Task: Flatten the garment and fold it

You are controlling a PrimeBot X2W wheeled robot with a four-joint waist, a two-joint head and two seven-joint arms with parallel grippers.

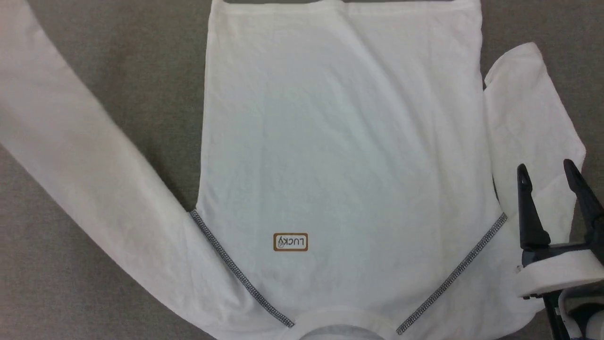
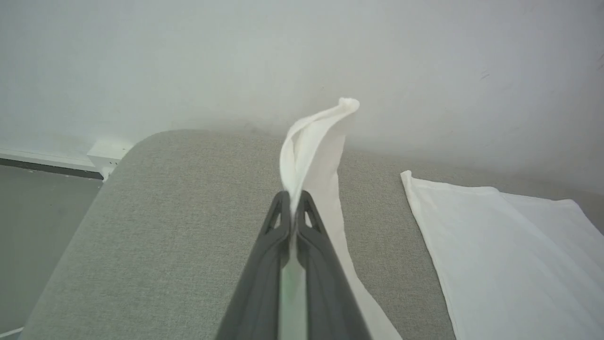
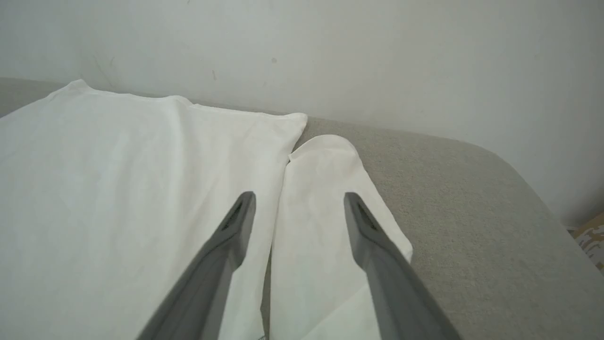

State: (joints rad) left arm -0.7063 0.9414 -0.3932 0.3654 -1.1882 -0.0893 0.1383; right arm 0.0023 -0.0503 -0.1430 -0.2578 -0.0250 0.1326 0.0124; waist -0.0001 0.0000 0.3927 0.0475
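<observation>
Grey surface (image 1: 141, 56), left hand (image 2: 293, 198) pinching garment (image 1: 339, 141)

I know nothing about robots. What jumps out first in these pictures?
A big white shirt lies spread flat on a grey surface, its small orange logo near the collar. The left hand pinches one sleeve end; the right hand hangs open over the other sleeve.

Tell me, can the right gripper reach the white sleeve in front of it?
Probably yes. The right gripper is open and hangs just above that sleeve of the garment, with nothing between them to block it.
</observation>
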